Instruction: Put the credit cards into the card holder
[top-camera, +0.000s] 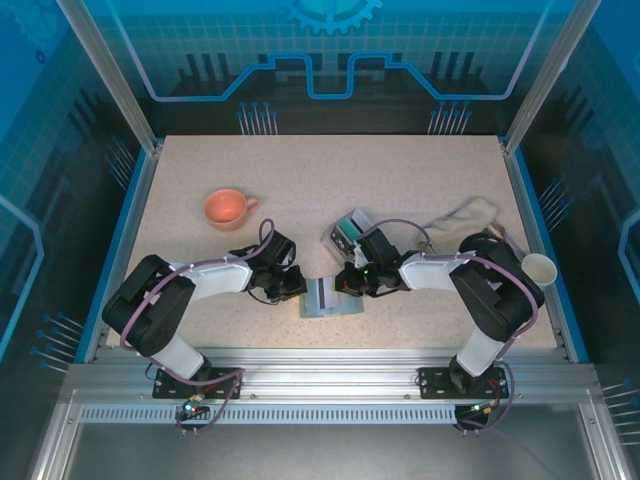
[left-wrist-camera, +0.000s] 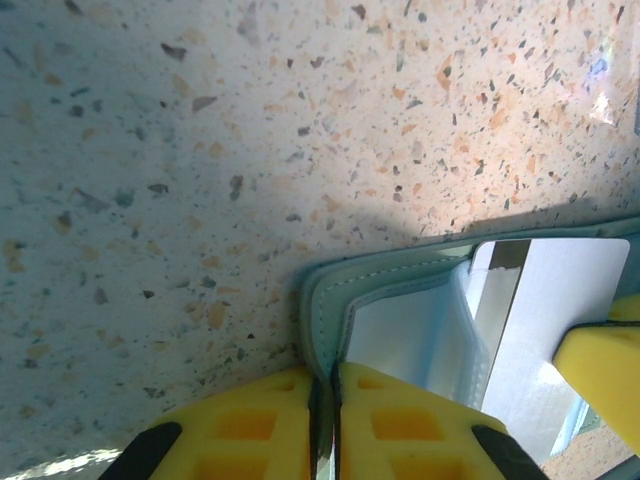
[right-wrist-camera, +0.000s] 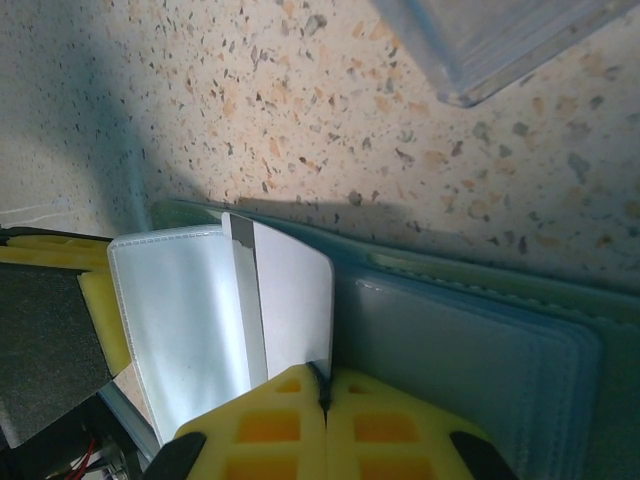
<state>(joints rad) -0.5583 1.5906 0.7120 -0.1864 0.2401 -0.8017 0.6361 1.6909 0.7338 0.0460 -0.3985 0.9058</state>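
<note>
**A:** Where's the card holder (top-camera: 328, 298)?

**B:** It lies open on the desk (top-camera: 420, 180), near centre, between the two arms. The left fingers (left-wrist-camera: 335, 380) are slightly open around its green left edge.

**A:** And the right fingers (right-wrist-camera: 312, 385)?

**B:** They are closed on a whitish card (right-wrist-camera: 295, 300) that lies over the holder's left half. I cannot tell whether its leading edge is inside a slot.

**A:** How should the insertion go?

**B:** I'd close the left grip firmly so the holder can't slide. The card should be flat and square to the slot mouth, pushed leftward slowly, and released only once most of it is seated.
</note>
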